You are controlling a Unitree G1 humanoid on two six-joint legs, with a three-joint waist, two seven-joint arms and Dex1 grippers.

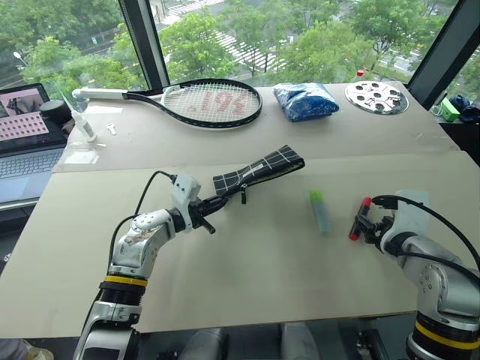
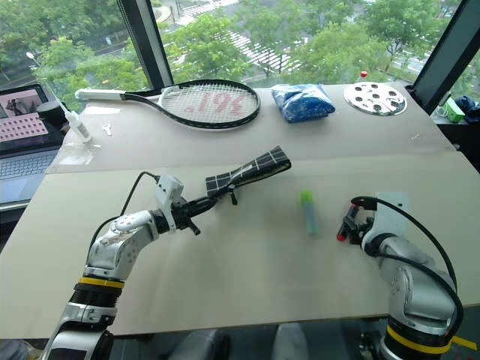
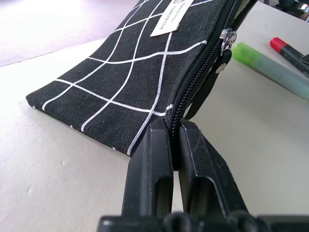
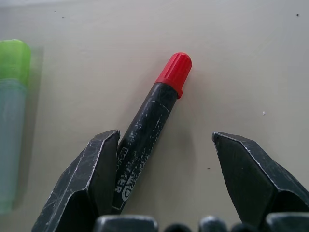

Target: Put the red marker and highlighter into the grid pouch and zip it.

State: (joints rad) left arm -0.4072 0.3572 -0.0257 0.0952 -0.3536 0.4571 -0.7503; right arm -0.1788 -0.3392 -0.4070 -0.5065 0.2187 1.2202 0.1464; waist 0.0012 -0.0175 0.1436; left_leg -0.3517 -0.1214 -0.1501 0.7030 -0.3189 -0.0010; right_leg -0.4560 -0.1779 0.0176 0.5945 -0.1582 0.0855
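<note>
The grid pouch [image 1: 259, 171], black with white lines, is held by its near end along the zipper edge, with my left gripper [image 3: 174, 140] shut on it. Its slider and black cord [image 3: 224, 41] sit partway along the zip. The pale green highlighter [image 1: 319, 210] lies on the table to the right of the pouch. The red marker [image 4: 149, 121], red-capped with a dark barrel, lies right of the highlighter. My right gripper [image 4: 166, 140] is open around the marker's rear end. The barrel lies close against one finger [image 4: 91, 179], with a wide gap to the other.
At the back of the table lie a tennis racket [image 1: 202, 101], a blue wrinkled bag [image 1: 305, 100] and a silver perforated disc [image 1: 376, 97]. A laptop [image 1: 22, 142] and a white bottle [image 1: 81, 120] are at the far left. A green object [image 1: 448, 109] sits at the right edge.
</note>
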